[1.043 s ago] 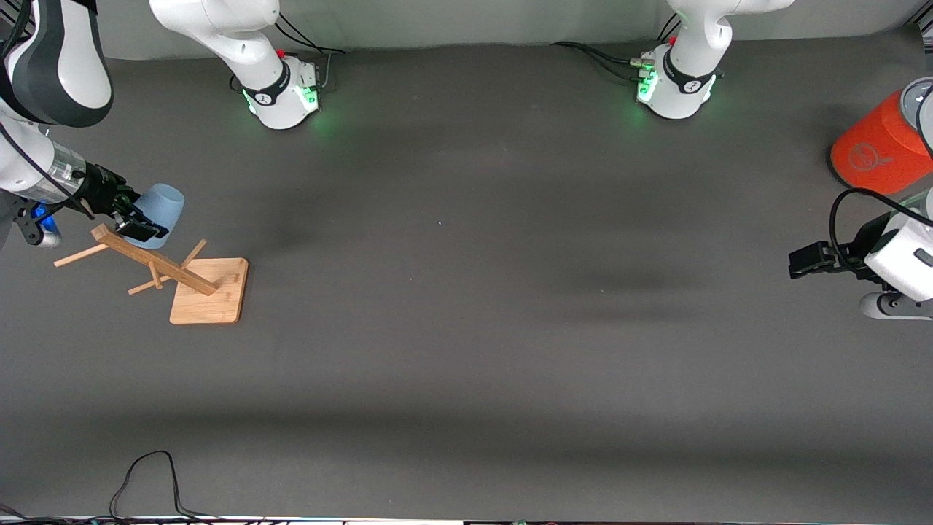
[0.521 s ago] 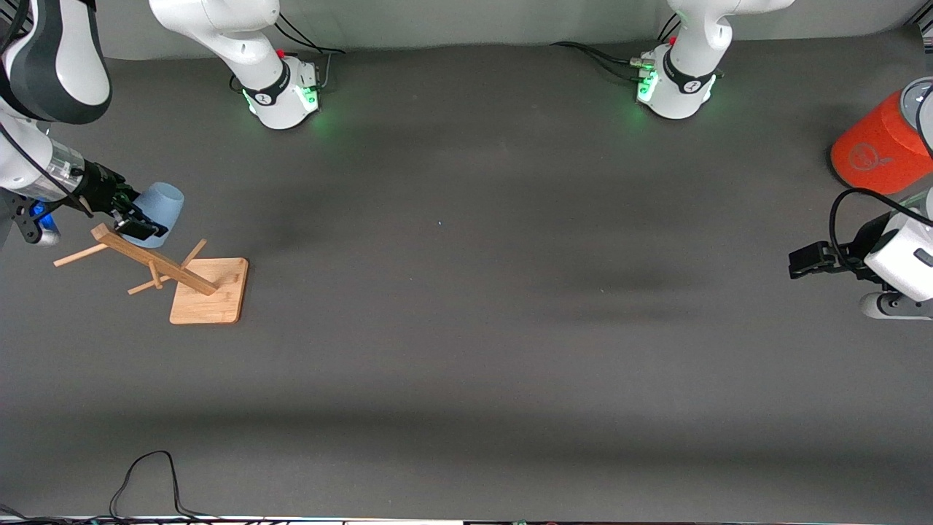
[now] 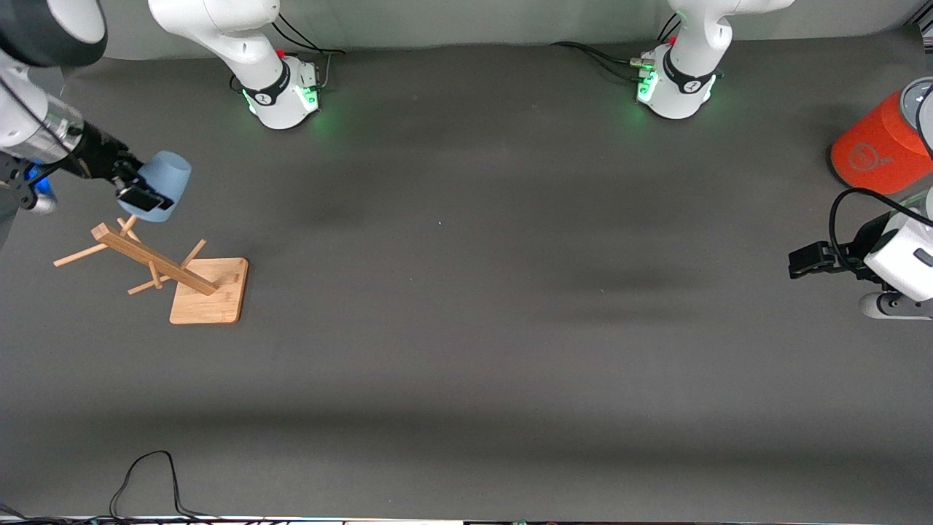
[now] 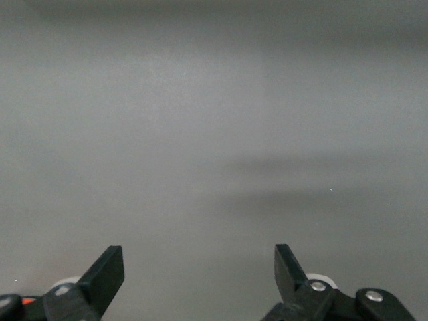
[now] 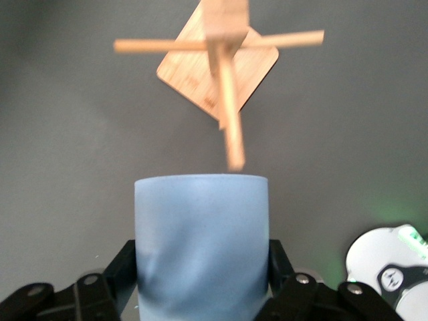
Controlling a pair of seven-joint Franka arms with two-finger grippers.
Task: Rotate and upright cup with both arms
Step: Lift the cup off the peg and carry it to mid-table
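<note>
My right gripper (image 3: 138, 195) is shut on the pale blue cup (image 3: 162, 182) and holds it on its side in the air, just above the top of the wooden peg rack (image 3: 149, 260). In the right wrist view the cup (image 5: 202, 241) sits squeezed between the two black fingers (image 5: 284, 271), with the rack (image 5: 224, 73) below it. My left gripper (image 3: 802, 261) waits open and empty above the table at the left arm's end; its view shows only its fingertips (image 4: 107, 274) over bare grey table.
The rack stands on a square wooden base (image 3: 209, 290) near the right arm's end. A large orange cylinder with a grey top (image 3: 882, 142) stands at the left arm's end. A black cable (image 3: 146, 477) lies at the table's near edge.
My right gripper has lifted the cup up and off the rack's peg, toward the robots' bases. The left arm has not moved.
</note>
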